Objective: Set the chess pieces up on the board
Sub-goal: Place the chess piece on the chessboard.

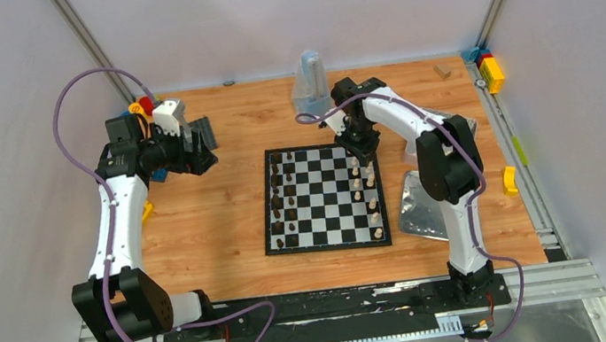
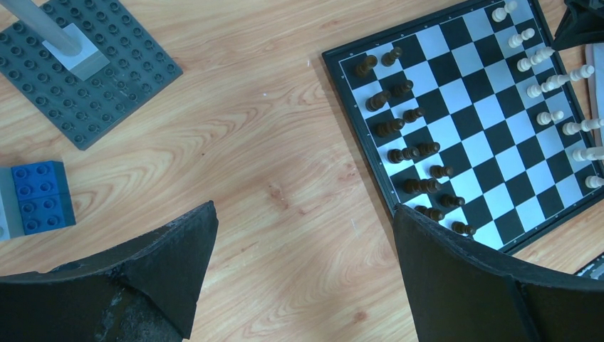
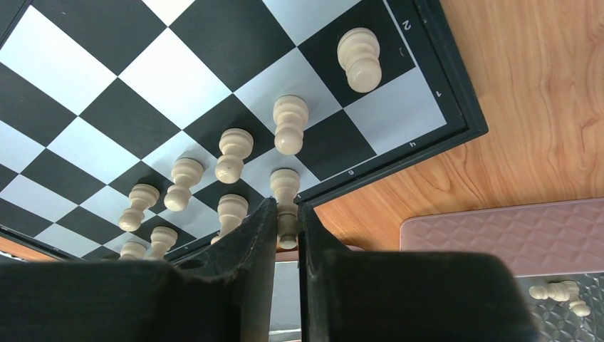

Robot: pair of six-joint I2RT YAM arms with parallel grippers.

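Observation:
The board [image 1: 327, 205] lies in the middle of the table. Dark chess pieces [image 1: 283, 193] stand along its left side and cream chess pieces [image 1: 368, 187] along its right side. My right gripper [image 1: 360, 147] hangs over the board's far right corner. In the right wrist view it [image 3: 287, 214] is shut on a cream piece [image 3: 285, 184] just above the board's edge [image 3: 399, 153], next to a row of cream pieces [image 3: 233, 153]. My left gripper [image 2: 306, 222] is open over bare wood left of the board [image 2: 491, 121], holding nothing.
A grey studded baseplate [image 2: 78, 78] and a blue block [image 2: 39, 196] lie left of the board. A pink pad [image 3: 513, 235] and a silver tray [image 1: 418, 199], holding a cream piece [image 3: 563, 291], sit to the right. Yellow blocks [image 1: 492, 73] rest on the right rail.

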